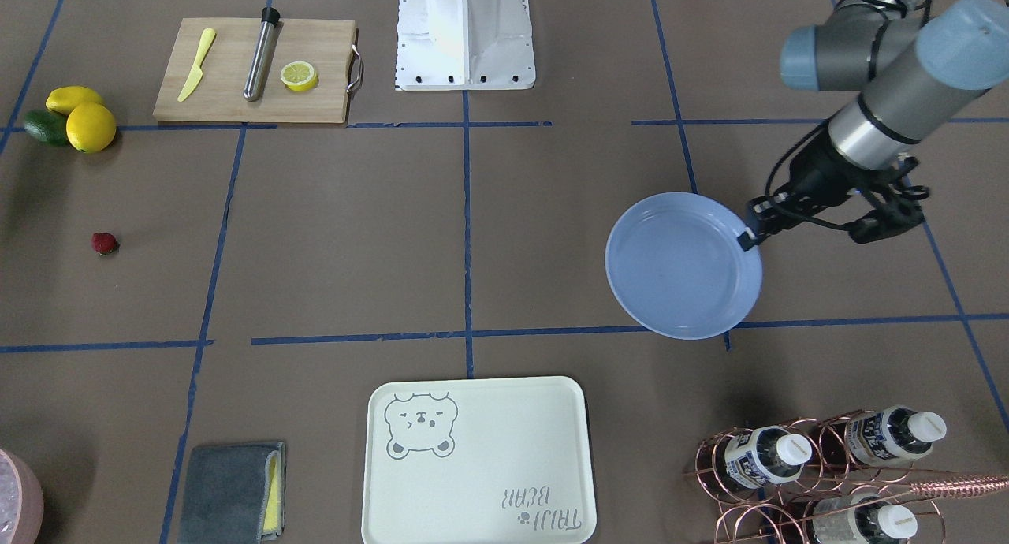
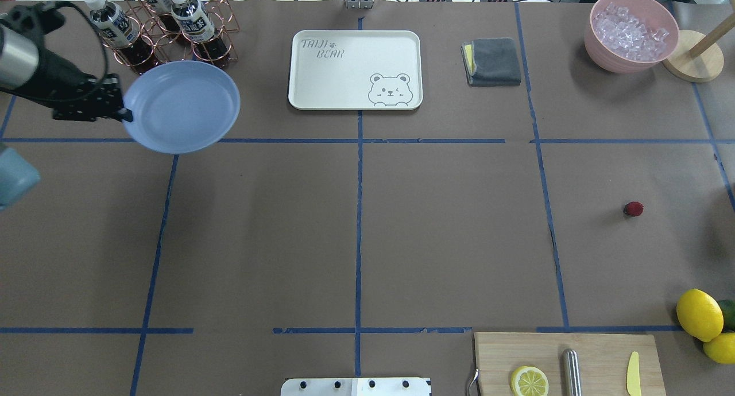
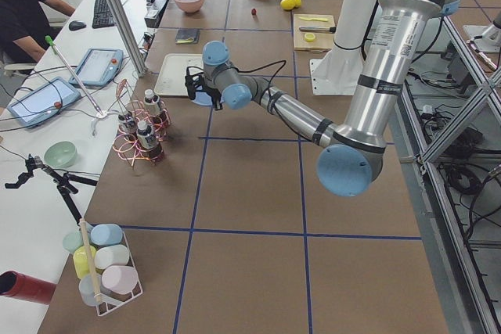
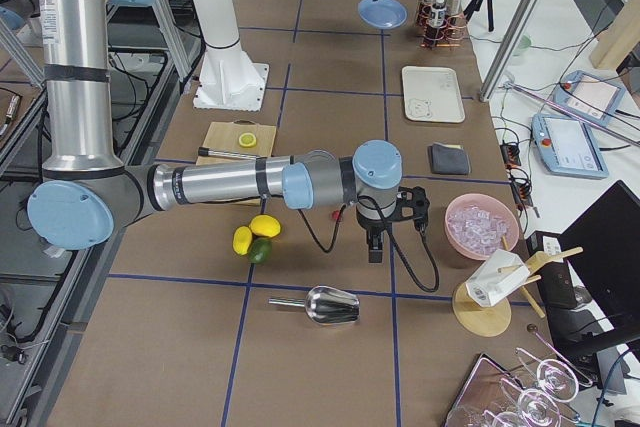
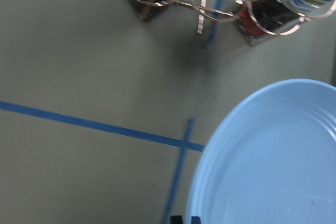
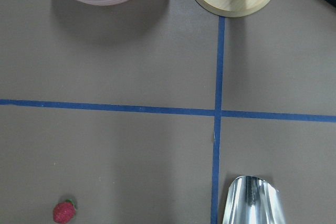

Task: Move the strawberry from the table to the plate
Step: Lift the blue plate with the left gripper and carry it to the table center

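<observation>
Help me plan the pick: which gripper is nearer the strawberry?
Right. The right gripper hovers over the table close to the strawberry, which shows in its wrist view's corner. The left gripper grips the rim of the plate at the table's opposite end.

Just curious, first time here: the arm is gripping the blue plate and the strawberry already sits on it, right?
No. The left gripper grips the plate by its rim, but the strawberry lies on the table, far from it, as the overhead view shows.
</observation>
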Robot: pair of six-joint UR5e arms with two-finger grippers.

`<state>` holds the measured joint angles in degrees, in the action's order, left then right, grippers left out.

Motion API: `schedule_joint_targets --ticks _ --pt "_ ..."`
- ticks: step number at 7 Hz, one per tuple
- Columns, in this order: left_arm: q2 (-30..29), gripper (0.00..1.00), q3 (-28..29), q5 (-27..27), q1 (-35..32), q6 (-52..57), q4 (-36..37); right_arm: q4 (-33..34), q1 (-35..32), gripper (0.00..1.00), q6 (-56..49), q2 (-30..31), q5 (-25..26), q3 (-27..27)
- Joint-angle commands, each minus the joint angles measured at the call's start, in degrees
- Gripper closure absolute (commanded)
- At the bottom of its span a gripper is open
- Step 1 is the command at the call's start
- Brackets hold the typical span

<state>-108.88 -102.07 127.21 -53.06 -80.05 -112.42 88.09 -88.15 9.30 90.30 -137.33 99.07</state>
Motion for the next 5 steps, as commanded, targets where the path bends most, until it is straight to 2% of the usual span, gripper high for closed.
schedule_joint_targets --ticks 1,2,3,4,5 --pt "-6.94 1.00 0.82 -8.78 12.67 -15.18 0.01 -0.11 2.19 0.00 2.99 -1.60 0.14 0.24" --pt "-8.44 1.00 1.08 -12.22 16.46 -19.23 0.01 -0.11 3.24 0.00 4.31 -1.97 0.14 0.94" --pt "-10.02 1.00 2.48 -18.52 20.76 -22.23 -0.08 -0.19 5.25 0.00 9.72 -2.23 0.22 2.51" --pt "-12.30 1.00 4.49 -22.15 24.98 -23.82 -0.17 -0.11 7.10 0.00 13.78 -3.02 0.75 4.27" --pt "-13.63 1.00 5.91 -23.40 26.59 -24.80 -0.17 -0.19 8.34 0.00 15.82 -3.02 0.84 5.24"
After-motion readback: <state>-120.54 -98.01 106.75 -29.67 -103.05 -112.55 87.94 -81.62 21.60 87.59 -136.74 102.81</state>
